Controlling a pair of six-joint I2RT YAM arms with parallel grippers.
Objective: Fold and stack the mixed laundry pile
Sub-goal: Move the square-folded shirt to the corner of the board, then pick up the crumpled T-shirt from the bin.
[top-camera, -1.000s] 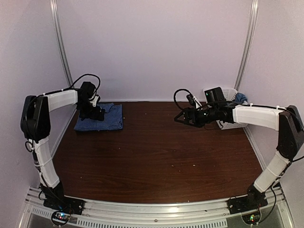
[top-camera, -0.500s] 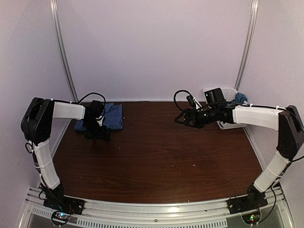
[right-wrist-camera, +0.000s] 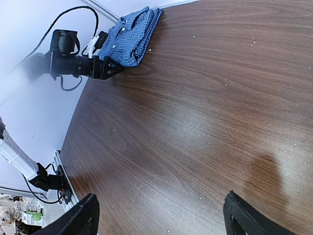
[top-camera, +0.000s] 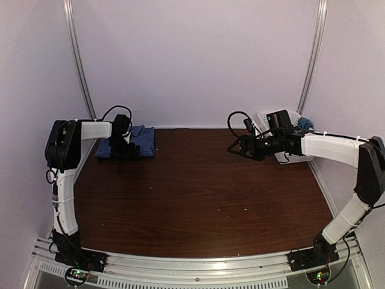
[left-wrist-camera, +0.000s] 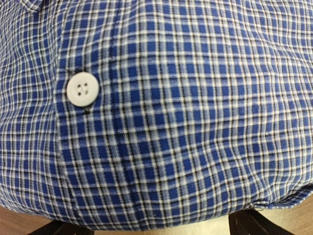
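Note:
A folded blue-and-white checked shirt (top-camera: pixel 143 138) lies at the table's far left corner. It fills the left wrist view (left-wrist-camera: pixel 161 112), with a white button (left-wrist-camera: pixel 82 88) showing. My left gripper (top-camera: pixel 124 149) sits low at the shirt's near edge. Its jaws (left-wrist-camera: pixel 151 229) are open, with only the dark fingertips (left-wrist-camera: pixel 249 224) showing below the rounded fold. My right gripper (top-camera: pixel 238 148) hovers over bare wood at the right. It is open (right-wrist-camera: pixel 161 220) and holds nothing. A teal t-shirt (top-camera: pixel 305 124) peeks out of the basket behind the right arm.
A white lattice basket (top-camera: pixel 291 114) stands at the far right corner, partly hidden by the right arm. Walls close in the table at the back and sides. The brown table (top-camera: pixel 198 192) lies between the arms. In the right wrist view the left gripper (right-wrist-camera: pixel 100 67) and the shirt (right-wrist-camera: pixel 131 35) show.
My left gripper came off the shirt toward me, then went back low against its near edge. The shirt sits slightly closer to the back wall. The right arm drifted a little to the right.

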